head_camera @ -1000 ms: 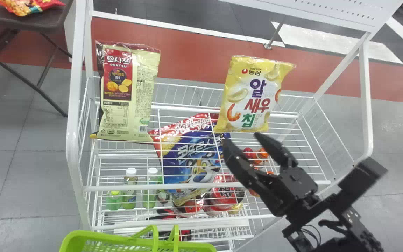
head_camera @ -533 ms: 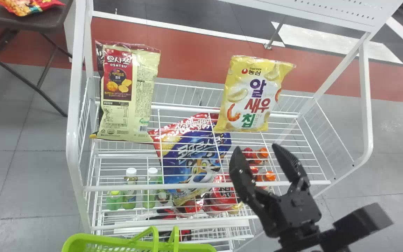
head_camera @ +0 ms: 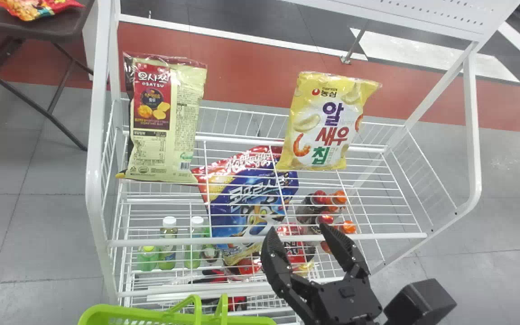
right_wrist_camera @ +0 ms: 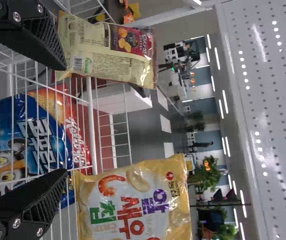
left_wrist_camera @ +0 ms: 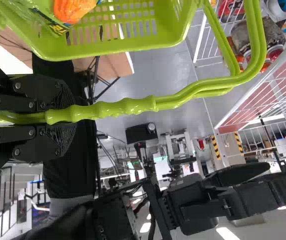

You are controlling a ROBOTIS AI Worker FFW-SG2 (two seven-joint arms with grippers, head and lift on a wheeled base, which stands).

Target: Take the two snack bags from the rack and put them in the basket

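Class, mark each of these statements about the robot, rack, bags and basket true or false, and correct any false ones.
1. The cream-and-red bag stands left of the yellow bag on the rack. True.
2. The right tool is gripping the yellow bag. False: its fingers are apart, with that bag beyond them.
3. The left tool grips the handle of the green basket. True.
4. The green basket is empty. False: an orange item lies in it.
5. The blue bag is lower than the yellow one. True.
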